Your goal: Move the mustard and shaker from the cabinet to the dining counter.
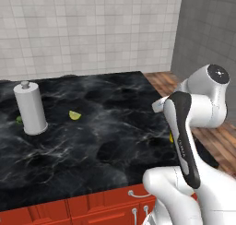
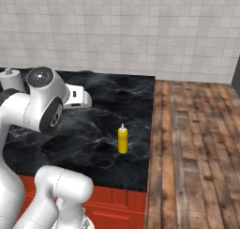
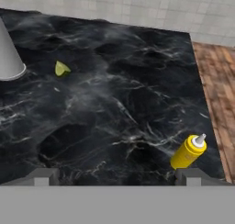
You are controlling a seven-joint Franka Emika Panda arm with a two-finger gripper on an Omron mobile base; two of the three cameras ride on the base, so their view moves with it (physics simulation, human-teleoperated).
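Gripper [image 3: 117, 176] hangs above the worktop [image 2: 93, 125] with its jaws spread fully apart, holding and touching nothing. Mustard [image 2: 123, 140] stands upright near the right edge of the worktop, apparently already delivered. Far to the left stand a white paper-towel roll [image 1: 30, 108] and a lime wedge [image 1: 74, 115].

The slim yellow squeeze bottle of mustard [image 2: 123, 140] is standing upright on the broad black marble-veined dining counter [image 2: 108, 110], near its right edge and towards the front. Well apart to the left, the tall white paper-towel cylinder [image 1: 30, 108] is standing on the same counter, with a small yellow-green lime wedge [image 1: 74, 115] lying just to its right.
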